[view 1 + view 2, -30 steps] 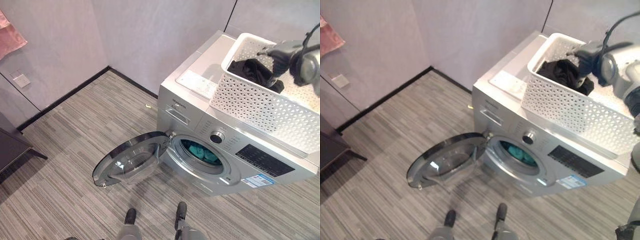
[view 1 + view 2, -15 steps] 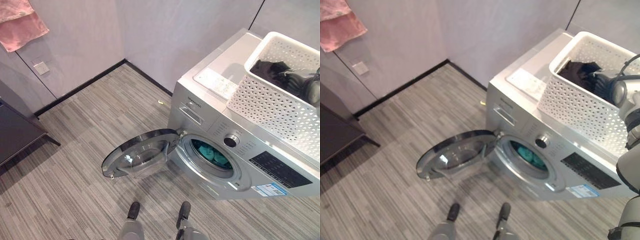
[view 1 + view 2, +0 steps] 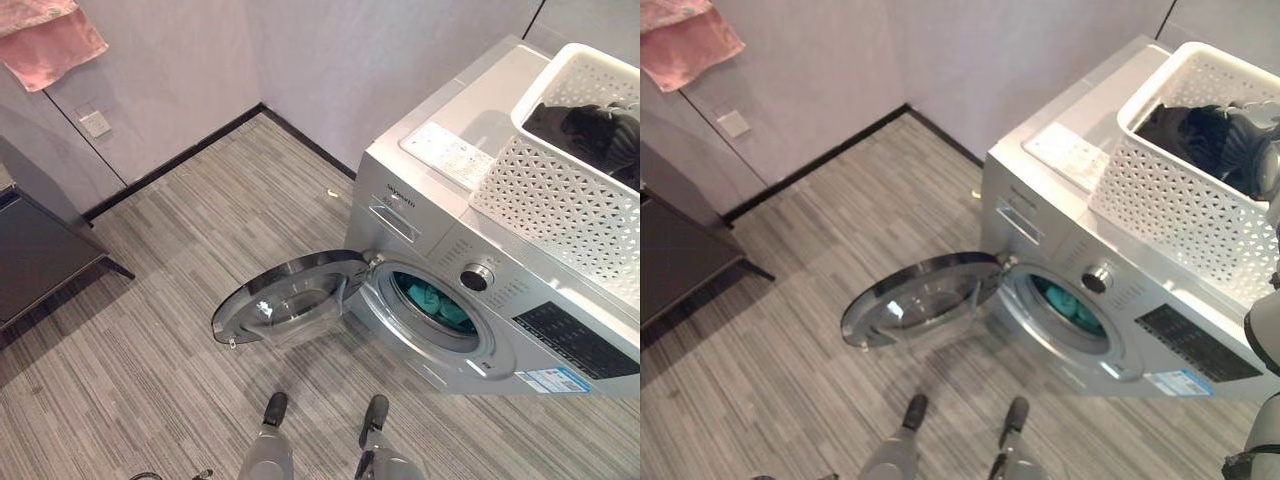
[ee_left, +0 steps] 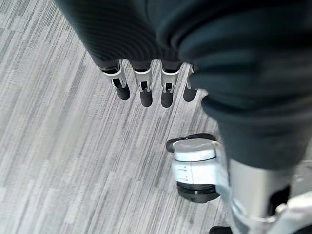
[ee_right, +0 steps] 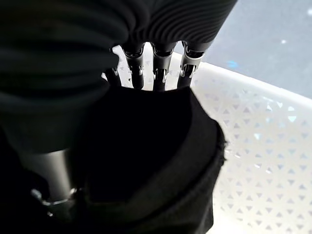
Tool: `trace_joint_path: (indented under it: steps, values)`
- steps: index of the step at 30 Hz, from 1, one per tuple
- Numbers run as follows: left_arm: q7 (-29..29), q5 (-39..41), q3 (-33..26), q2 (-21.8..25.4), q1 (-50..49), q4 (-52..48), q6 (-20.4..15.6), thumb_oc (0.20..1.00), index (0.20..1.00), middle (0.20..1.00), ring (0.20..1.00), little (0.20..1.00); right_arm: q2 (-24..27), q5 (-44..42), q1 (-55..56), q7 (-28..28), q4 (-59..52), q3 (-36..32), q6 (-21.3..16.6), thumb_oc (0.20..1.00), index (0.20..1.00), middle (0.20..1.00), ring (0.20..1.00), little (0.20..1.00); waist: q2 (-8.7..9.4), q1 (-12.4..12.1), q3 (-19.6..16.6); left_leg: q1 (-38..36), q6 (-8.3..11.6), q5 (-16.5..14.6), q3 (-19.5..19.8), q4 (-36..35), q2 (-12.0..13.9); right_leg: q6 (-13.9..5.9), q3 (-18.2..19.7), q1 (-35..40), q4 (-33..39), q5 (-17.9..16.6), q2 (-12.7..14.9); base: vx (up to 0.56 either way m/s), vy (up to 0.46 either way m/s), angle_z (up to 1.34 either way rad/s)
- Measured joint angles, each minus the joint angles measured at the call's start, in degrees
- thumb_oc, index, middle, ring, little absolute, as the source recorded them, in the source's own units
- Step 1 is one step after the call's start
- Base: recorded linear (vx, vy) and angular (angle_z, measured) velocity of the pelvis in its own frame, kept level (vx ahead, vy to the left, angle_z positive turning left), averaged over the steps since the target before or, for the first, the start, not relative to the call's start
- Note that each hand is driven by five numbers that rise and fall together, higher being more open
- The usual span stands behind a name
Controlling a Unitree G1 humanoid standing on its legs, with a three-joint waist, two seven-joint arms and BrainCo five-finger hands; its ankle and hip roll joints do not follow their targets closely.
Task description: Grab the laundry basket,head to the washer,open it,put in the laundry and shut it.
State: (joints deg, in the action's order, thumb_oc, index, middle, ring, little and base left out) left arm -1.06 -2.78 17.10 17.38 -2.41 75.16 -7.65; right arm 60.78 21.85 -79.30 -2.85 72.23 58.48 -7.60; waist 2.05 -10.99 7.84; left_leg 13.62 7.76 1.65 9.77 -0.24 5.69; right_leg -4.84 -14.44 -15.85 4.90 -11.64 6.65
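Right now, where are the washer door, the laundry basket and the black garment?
washer door (image 3: pixel 285 302), left eye view, on its glass centre.
laundry basket (image 3: pixel 560 205), left eye view, on its front perforated wall.
black garment (image 5: pixel 161 146), right wrist view, on its upper fold.

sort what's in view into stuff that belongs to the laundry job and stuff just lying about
Job:
- washer, door open, teal laundry in the drum
- white basket on top of the washer
- black garment in the basket
- right hand, fingers down on the garment
- left hand, idle above the floor

Lying about:
- pink towel on the wall
- wall socket
- dark cabinet
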Motion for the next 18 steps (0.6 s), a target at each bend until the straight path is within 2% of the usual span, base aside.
trace_joint_path:
  steps: [6,7,8,9,10,11,13,18]
  values:
    - [0.1,0.0,0.1,0.1,-0.6,0.0,0.0,1.0,1.0,1.0,1.0,1.0,0.5,-6.6,0.8,-1.8,0.5,-5.2,0.0,1.0,1.0,1.0,1.0,1.0,-0.5,-0.9,0.3,0.5,0.1,0.0,0.6,0.0,0.8,0.28,-0.5,-0.1,0.0,0.2,-0.7,0.02,-0.02,0.03]
    - [0.1,0.0,0.1,0.1,-0.7,-0.1,0.0,1.0,1.0,1.0,1.0,1.0,0.5,-7.8,0.9,-2.3,0.6,-5.6,0.0,0.925,0.925,0.925,0.925,0.925,-0.5,-0.9,0.3,0.5,0.1,0.0,0.7,0.0,0.8,0.29,-0.5,-0.1,0.0,0.2,-0.7,0.0,0.0,0.0]
    - [0.1,0.0,0.1,0.1,-0.9,-0.1,0.0,1.0,1.0,1.0,1.0,1.0,0.5,-8.7,0.9,-2.6,0.8,-5.6,0.0,0.925,0.925,0.925,0.925,0.925,-0.51,-0.9,0.3,0.5,0.1,0.0,0.7,0.0,0.9,0.29,-0.5,-0.1,0.0,0.2,-0.7,0.0,0.0,0.0]
    - [0.1,0.0,0.1,0.0,-1.1,0.0,0.0,1.0,1.0,1.0,1.0,1.0,0.4,-9.4,0.9,-2.7,0.9,-5.6,0.1,0.504,0.504,0.504,0.504,0.504,-0.53,-0.9,0.3,0.5,0.1,0.0,0.7,0.0,0.9,0.29,-0.5,-0.1,0.0,0.2,-0.7,0.03,-0.022,0.0]
    - [0.1,0.0,0.1,0.0,-1.2,0.0,0.0,1.0,1.0,1.0,1.0,1.0,0.3,-9.8,0.9,-2.9,1.2,-5.7,0.1,0.31,0.31,0.31,0.31,0.31,-0.57,-0.9,0.3,0.5,0.1,0.0,0.7,0.0,0.9,0.29,-0.5,-0.1,0.0,0.2,-0.7,0.0,0.0,0.0]
    - [0.1,0.0,0.1,0.1,-1.3,-0.1,0.0,1.0,1.0,1.0,1.0,1.0,0.1,-9.9,0.9,-3.1,1.5,-6.0,0.1,0.2,0.2,0.2,0.2,0.2,-0.6,-1.0,0.2,0.5,0.11,0.0,0.7,0.0,0.9,0.29,-0.5,-0.1,0.0,0.2,-0.8,0.0,0.0,0.0]
    - [0.1,-0.1,0.4,0.0,-1.4,-0.1,0.1,1.0,1.0,1.0,1.0,1.0,-1.1,-10.5,1.3,-3.5,2.9,-8.4,0.3,0.2,0.2,0.2,0.2,0.2,-0.52,-1.0,0.0,0.5,0.08,0.0,0.8,0.0,0.8,0.29,-0.5,-0.1,0.0,0.2,-0.8,0.0,0.0,0.0]
    - [0.2,-0.7,2.3,0.0,-1.7,0.0,0.1,1.0,1.0,1.0,1.0,1.0,-2.1,-10.9,1.7,-3.9,4.1,-8.5,1.6,0.2,0.2,0.2,0.2,0.2,-0.7,-1.1,-1.4,0.5,0.06,0.0,0.8,0.0,0.8,0.31,-0.5,0.0,0.0,0.2,-0.8,0.0,0.0,0.0]
